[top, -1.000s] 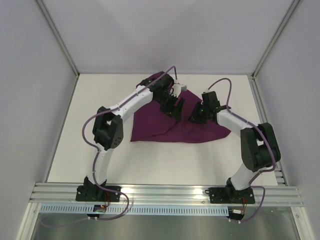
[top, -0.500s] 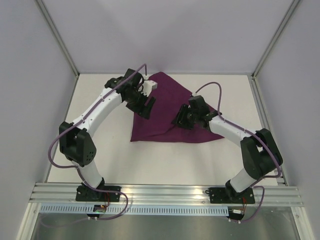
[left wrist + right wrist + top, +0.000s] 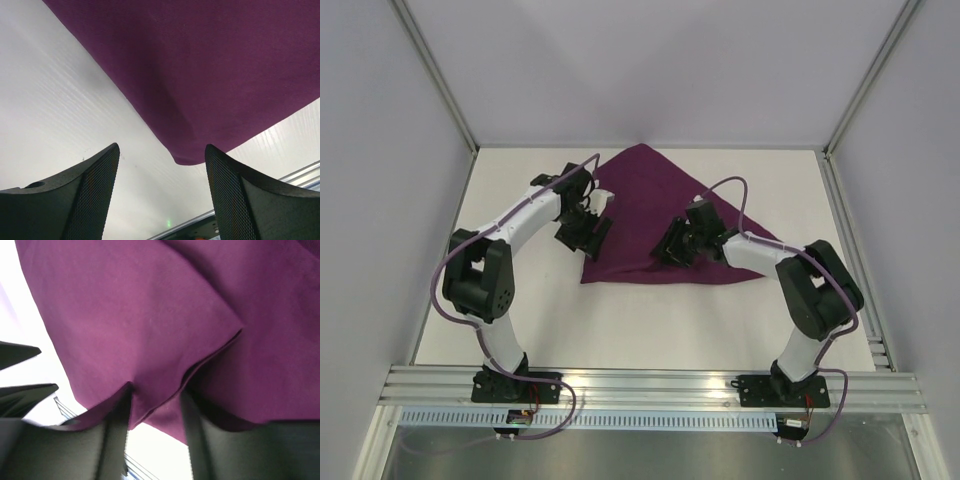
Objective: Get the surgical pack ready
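the folded fabric sheet (image 3: 655, 210) is a deep, plain purple with a fine woven grain, darker along its creases. under it my counter (image 3: 620, 320) is off-white with faint pale streaks. my left pincer (image 3: 161, 150) has black fingers (image 3: 95, 190) faced in a fine mesh pattern; my right pincer (image 3: 156, 395) is plain black. my left arm (image 3: 523, 216) and right arm (image 3: 752, 253) are white with black joints, trailed by lilac cables (image 3: 730, 181).

No legible text, labels, numbers, signs — none anywhere.
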Available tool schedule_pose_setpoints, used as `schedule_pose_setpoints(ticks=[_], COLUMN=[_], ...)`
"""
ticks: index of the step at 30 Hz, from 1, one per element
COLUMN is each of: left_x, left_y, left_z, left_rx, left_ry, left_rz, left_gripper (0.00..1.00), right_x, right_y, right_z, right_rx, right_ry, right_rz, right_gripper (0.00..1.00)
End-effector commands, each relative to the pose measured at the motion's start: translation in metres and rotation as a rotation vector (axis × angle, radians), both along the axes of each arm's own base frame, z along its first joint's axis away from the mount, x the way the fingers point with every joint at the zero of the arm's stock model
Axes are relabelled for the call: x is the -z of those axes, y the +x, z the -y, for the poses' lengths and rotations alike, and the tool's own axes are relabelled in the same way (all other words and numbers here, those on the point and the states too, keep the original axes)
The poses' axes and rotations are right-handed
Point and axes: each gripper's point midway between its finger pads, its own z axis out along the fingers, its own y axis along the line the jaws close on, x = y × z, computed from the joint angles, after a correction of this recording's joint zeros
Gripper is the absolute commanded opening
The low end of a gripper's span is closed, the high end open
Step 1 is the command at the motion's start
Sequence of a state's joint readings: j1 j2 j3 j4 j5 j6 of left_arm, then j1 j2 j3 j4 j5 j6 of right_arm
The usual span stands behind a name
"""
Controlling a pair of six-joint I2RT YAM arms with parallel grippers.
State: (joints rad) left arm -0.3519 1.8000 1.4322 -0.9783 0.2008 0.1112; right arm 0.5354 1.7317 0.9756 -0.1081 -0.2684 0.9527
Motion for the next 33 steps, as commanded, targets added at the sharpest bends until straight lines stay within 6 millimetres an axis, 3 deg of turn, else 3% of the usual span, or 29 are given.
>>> schedule_pose_setpoints(ticks=[1, 2, 5, 8, 13, 19, 24, 30, 33], left_x=[0.005, 0.006, 0.009, 0.01, 0.011, 0.012, 0.012, 0.015, 0.017], left_y=[0.005, 0.005, 0.004, 0.003, 0.003, 0.005, 0.006, 0.007, 0.006], left_z=[0.004, 0.003, 0.003, 0.002, 0.003, 0.003, 0.003, 0.003, 0.003], left_rx=[0.021, 0.024, 0.025, 0.027, 0.03, 0.034, 0.034, 0.036, 0.037], left_ry=[-0.012, -0.01, -0.007, -0.007, -0.007, -0.003, -0.003, -0.001, 0.003], left_rz=[0.018, 0.018, 0.015, 0.013, 0.011, 0.011, 0.01, 0.001, -0.004], left_gripper=[0.77, 0.77, 0.77, 0.77, 0.77, 0.77, 0.77, 0.77, 0.77], right_x=[-0.019, -0.021, -0.025, -0.028, -0.032, -0.038, -0.026, -0.002, 0.0], right_y=[0.016, 0.017, 0.014, 0.008, -0.008, -0.024, -0.029, -0.032, -0.031], right_z=[-0.018, -0.019, -0.017, -0.012, -0.002, -0.007, -0.001, 0.004, 0.005], right_rx=[0.004, 0.006, 0.014, 0.018, 0.018, -0.003, 0.012, 0.02, 0.013], right_ry=[0.086, 0.094, 0.104, 0.103, 0.059, 0.068, 0.036, -0.008, -0.025], right_rz=[0.044, 0.048, 0.052, 0.06, 0.08, 0.078, 0.051, 0.005, -0.003], right_gripper=[0.42, 0.3, 0.1, 0.01, 0.0, 0.01, 0.0, 0.11, 0.26])
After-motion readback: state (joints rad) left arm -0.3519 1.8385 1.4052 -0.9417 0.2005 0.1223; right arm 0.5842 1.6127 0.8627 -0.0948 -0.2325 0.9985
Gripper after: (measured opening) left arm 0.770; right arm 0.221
